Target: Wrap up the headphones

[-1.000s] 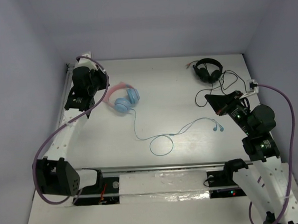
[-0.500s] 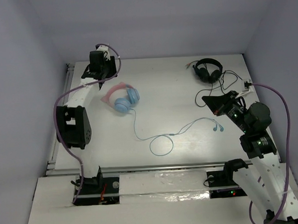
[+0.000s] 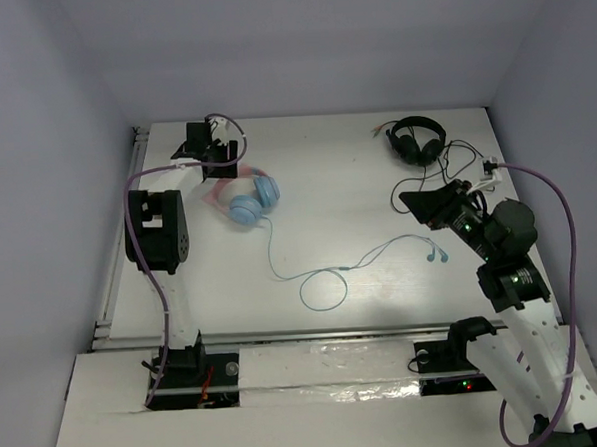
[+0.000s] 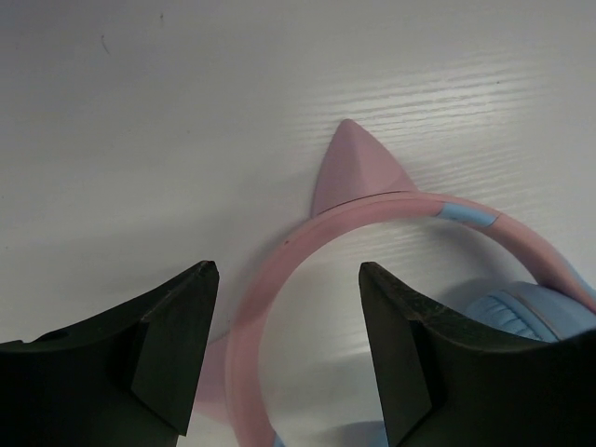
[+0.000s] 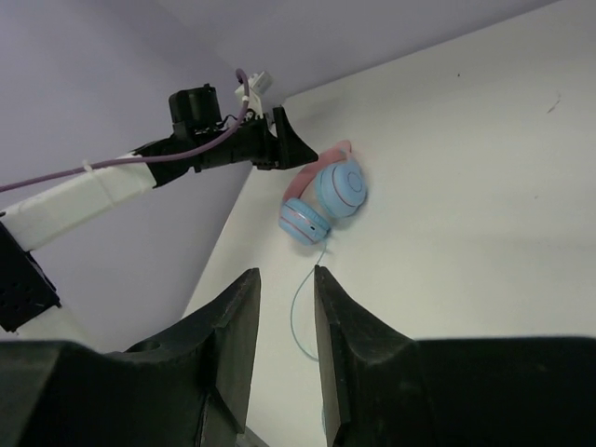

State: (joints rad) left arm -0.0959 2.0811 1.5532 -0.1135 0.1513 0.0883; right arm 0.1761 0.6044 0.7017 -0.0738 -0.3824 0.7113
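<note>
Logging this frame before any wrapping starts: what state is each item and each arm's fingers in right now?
Light-blue over-ear headphones with pink cat-ear headband: lying flat, unwrapped.
Thin light-blue cable: unwound, sprawled with one loose loop.
Small black headphones: lying flat, nothing holding them.
Left gripper: open, fingers either side of the headband.
Right gripper: open, empty.

**Free room around the two grippers**

The pink headband (image 4: 372, 209) of the headphones (image 3: 249, 198) runs through the gap between the spread fingers of the left gripper (image 4: 289, 279). A cat ear (image 4: 358, 172) stands just ahead, with bare table (image 4: 186, 93) beyond. Ahead of the right gripper (image 5: 286, 289), fingers slightly apart, bare table runs to the headphones. The black headphones (image 3: 417, 139) and their cable (image 3: 462, 155) crowd its right, and the thin blue cable (image 3: 380, 249) trails on its left.
</note>
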